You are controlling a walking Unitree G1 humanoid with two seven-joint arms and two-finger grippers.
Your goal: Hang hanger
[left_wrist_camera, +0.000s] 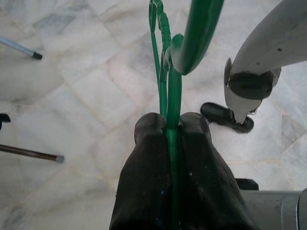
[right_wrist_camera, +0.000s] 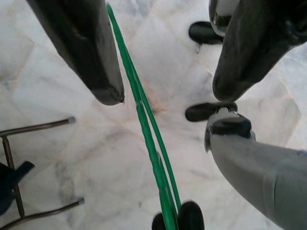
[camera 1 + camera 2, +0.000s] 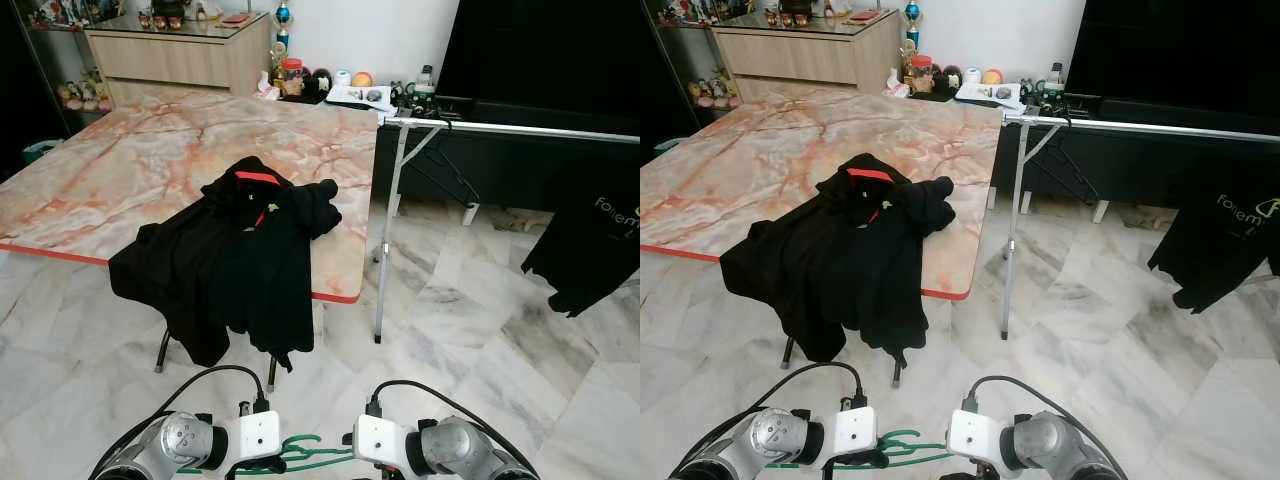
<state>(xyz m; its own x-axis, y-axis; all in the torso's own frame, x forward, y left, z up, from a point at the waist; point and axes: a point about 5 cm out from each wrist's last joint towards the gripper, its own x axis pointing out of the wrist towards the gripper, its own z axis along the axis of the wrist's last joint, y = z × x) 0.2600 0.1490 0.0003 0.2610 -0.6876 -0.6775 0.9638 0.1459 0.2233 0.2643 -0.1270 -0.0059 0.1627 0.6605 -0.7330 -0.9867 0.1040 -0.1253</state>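
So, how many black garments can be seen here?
2. One black garment lies on the marble table, draping over its near edge. The other black garment hangs from the metal rail at the right, partly cut off by the frame.

From our head, both eyes look forward and down across the marble table (image 3: 150,160) and floor (image 3: 470,330). Our wrist cameras face that floor closely, sharing the green hanger (image 1: 168,91).

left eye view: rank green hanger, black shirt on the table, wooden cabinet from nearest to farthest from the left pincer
1. Green hanger: clamped in the left pincer, low between both arms.
2. Black shirt: ahead, draped over the table's near edge.
3. Wooden cabinet: far back on the left, beyond the table.
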